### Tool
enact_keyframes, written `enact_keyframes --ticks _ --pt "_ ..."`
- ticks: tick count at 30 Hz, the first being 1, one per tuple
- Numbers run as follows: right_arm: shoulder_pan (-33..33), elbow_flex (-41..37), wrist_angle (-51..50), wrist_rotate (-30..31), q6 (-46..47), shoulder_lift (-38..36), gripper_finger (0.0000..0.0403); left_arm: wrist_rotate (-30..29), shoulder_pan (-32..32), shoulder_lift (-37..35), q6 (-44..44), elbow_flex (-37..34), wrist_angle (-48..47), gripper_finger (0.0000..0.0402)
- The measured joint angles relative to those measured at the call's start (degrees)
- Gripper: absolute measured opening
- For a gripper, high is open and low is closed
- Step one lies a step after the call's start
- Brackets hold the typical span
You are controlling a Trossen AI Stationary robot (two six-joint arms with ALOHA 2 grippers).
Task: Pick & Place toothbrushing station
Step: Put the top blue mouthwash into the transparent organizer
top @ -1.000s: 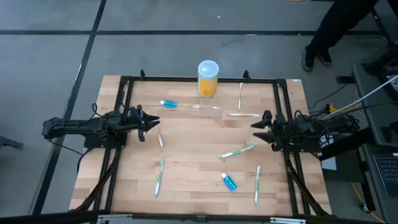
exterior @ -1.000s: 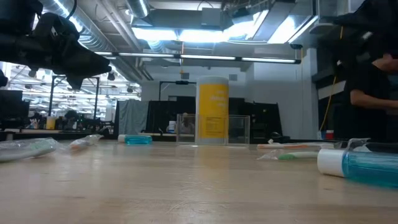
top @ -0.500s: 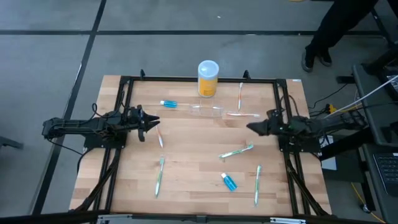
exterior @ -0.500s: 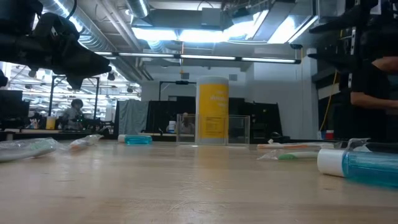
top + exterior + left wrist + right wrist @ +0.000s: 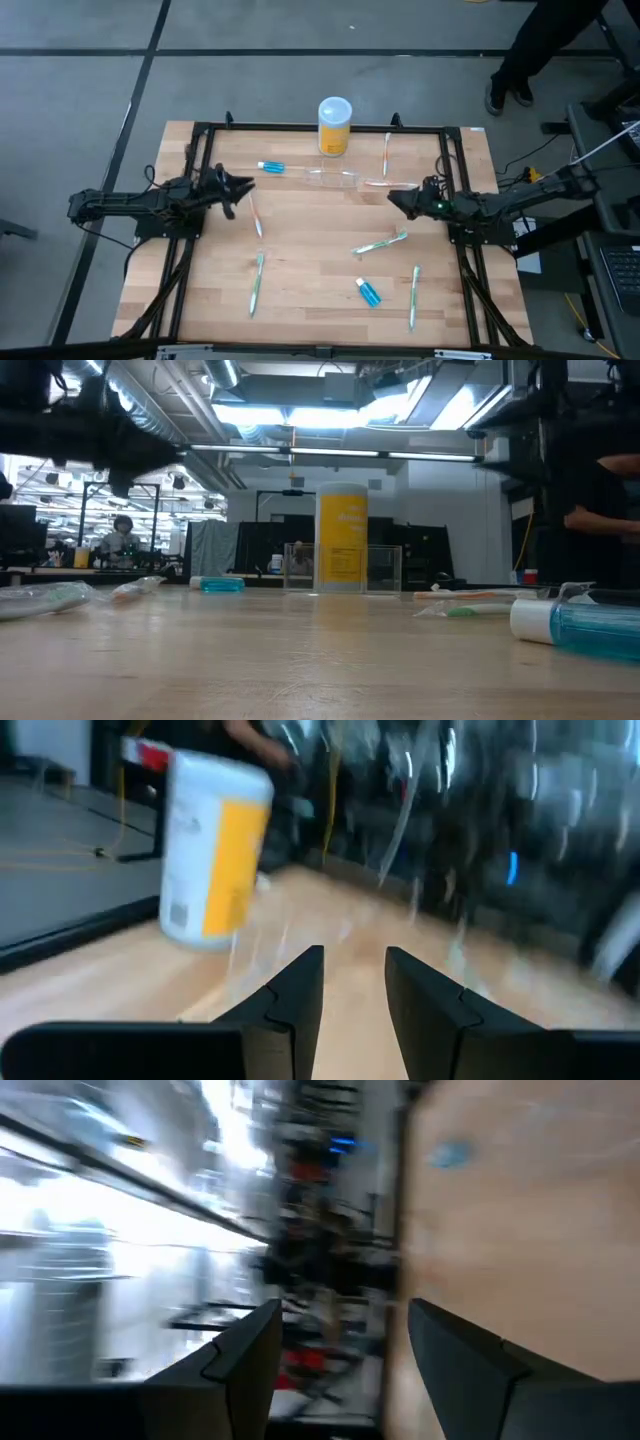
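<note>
The toothbrushing station (image 5: 335, 178) is a clear plastic holder lying on the wood near the table's far middle. In the low view it (image 5: 385, 568) stands in front of the yellow white-lidded container (image 5: 342, 540). My left gripper (image 5: 248, 184) is open and empty, above the table to the holder's left, pointing toward it. My right gripper (image 5: 392, 198) is open and empty, to the holder's right and a little nearer, pointing left. The left wrist view shows the left gripper (image 5: 355, 988) facing the yellow container (image 5: 215, 850).
The yellow container (image 5: 335, 125) stands at the far edge, behind the holder. Several wrapped toothbrushes (image 5: 380, 243) and two blue tubes (image 5: 369, 292) lie scattered on the table. A black frame (image 5: 200, 140) runs round the table's edges. A person (image 5: 545, 45) stands beyond the far right corner.
My right gripper has gone toward the table's left, nearer the clear holder, and has rolled onto its side. My left gripper has swung a little toward the far edge and the holder. Nothing on the table has moved.
</note>
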Motion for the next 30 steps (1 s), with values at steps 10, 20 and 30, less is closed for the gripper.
enact_keyframes --ticks 10,20,30 --pt "0.3 13.5 51.2 -10.6 -59.7 8.5 0.022 -7.7 0.0 0.2 -33.5 0.0 22.1 0.0106" --pt "0.3 43.9 -2.5 -18.0 -67.5 8.5 0.022 15.7 -0.3 1.8 -22.3 9.6 25.1 0.0106" --pt "0.3 76.9 -67.3 -8.5 -54.2 11.8 0.022 -14.5 -0.2 27.6 -4.8 49.8 -49.4 0.0106"
